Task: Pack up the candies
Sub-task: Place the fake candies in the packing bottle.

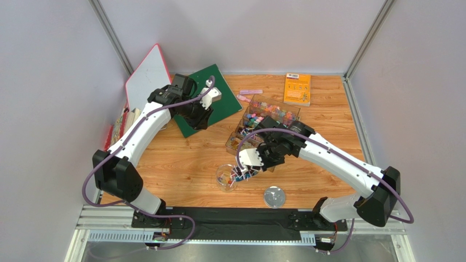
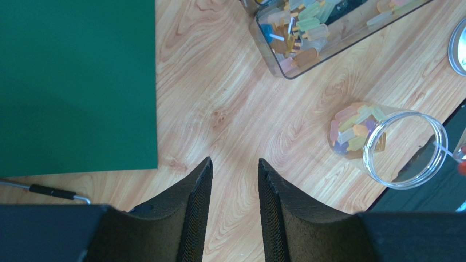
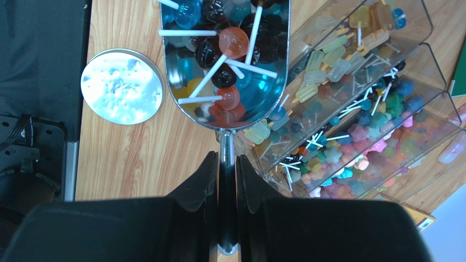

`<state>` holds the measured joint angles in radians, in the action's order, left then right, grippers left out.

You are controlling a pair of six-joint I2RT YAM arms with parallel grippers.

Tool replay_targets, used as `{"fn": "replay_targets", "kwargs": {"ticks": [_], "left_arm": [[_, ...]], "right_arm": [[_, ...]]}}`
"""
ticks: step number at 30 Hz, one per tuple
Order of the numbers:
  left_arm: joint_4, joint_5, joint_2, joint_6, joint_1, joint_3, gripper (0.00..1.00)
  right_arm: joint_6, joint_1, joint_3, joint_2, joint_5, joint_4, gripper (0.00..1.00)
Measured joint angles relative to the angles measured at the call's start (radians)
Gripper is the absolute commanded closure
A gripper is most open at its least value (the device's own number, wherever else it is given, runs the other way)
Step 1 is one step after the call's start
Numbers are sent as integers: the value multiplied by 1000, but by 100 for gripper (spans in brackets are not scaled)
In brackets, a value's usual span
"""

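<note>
Right wrist view: a full load

I saw my right gripper (image 3: 227,164) clamped on one shiny metal scoop (image 3: 183,76), heaped with stick candies (image 3: 233,42), near one round silver lid (image 3: 121,86). My left gripper (image 2: 235,169) hung parted near one clear glass jar (image 2: 367,158), partly filled.

The right gripper (image 3: 227,164) is pinching the thin handle of a metal scoop (image 3: 176,76) between its two black fingers (image 3: 199,183), with the bowl reaching toward 12 o'clock over the wooden table (image 3: 137,158). The scoop is carrying a heap of candies (image 3: 233,42), blue, orange-red and dark lollipops with white sticks pointing every way. A round silvery lid (image 3: 121,86) is lying flat at 10 o'clock, apart from the scoop, while a clear divided bin (image 3: 432,54) full of mixed sweets is filling the 2 to 4 o'clock side, just beside the bowl.
</note>
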<state>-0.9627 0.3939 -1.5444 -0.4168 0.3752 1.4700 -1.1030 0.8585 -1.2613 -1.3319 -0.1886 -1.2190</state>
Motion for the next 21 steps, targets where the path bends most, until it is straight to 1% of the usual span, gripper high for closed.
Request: {"fn": "replay_targets", "kwargs": {"ticks": [4,10,18,21], "left_arm": [[35,6,28,15,0,-32,57],[57,21,41,25,0,-74,57],[78,42,56,32,0,-88,57],[79,43,60,35,0,-88,56]], "right_arm": [[2,33,-51,-61,46,-37,100],[22,44,-118,-130,93,-62,100],[44,71,-130,-143,138,-89,100],[58,84,-161,-168,167,-116,100]]}}
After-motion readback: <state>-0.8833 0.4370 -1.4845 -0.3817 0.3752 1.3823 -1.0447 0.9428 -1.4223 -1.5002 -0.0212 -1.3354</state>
